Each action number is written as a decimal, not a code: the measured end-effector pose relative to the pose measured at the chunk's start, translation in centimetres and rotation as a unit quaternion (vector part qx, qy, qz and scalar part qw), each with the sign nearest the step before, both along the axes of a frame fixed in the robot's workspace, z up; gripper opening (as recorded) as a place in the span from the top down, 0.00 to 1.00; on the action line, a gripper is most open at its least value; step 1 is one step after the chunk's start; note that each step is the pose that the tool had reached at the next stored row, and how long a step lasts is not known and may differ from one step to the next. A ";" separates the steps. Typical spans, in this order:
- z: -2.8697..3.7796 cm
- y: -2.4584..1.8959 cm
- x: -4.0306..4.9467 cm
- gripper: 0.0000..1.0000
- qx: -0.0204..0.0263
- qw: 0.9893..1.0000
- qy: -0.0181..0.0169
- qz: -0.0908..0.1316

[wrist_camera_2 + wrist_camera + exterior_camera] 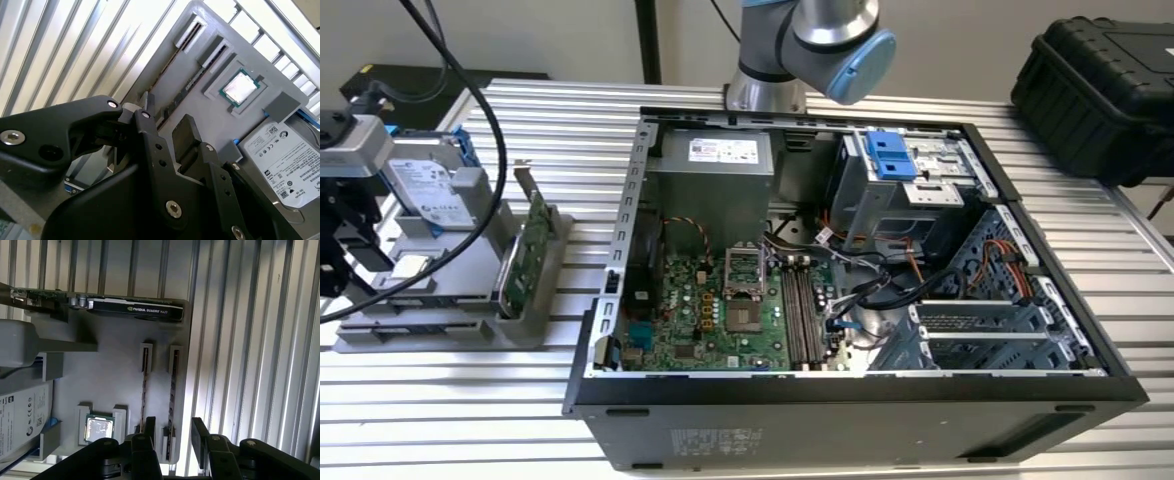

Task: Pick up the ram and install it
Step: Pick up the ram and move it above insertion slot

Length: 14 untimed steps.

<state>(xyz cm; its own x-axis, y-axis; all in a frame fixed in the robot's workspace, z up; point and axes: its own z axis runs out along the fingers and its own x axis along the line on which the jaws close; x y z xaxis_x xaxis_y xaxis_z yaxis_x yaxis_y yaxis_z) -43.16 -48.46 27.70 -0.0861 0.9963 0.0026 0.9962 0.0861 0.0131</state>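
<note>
Robot arm's gripper [173, 429] hangs over a grey parts holder [115, 365] on the slatted aluminium tabletop [250, 340], its black fingers [200, 437] spread wide and gripping nothing; we see it above one end of two memory sticks standing on edge in parallel slots along one long edge of the holder. The outer ram stick [172, 400] runs just inside that edge; the inner ram stick [144, 390] stands just beside it, toward the holder's middle. In the first wrist view the outer one lines up with the gap between the fingers; in the second wrist view the inner one does; we cannot tell which lies beneath, nor whether a finger touches either. A processor chip [100, 429] sits in a recess near the inner ram stick; a hard drive [20, 415] lies beyond it; a graphics card [135, 307] stands on edge along the holder's adjoining edge. In the exterior view the holder sits toward the tabletop's edge on the exterior view's left, beside an open computer case [854, 410] whose motherboard [707, 320] faces up.
</note>
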 end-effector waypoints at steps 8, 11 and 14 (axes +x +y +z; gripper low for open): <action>-0.22 0.00 0.00 0.00 0.000 1.000 0.000 0.000; -0.31 0.00 0.00 0.00 0.000 1.000 0.000 0.000; -0.39 0.00 0.00 0.00 0.000 1.000 0.000 0.000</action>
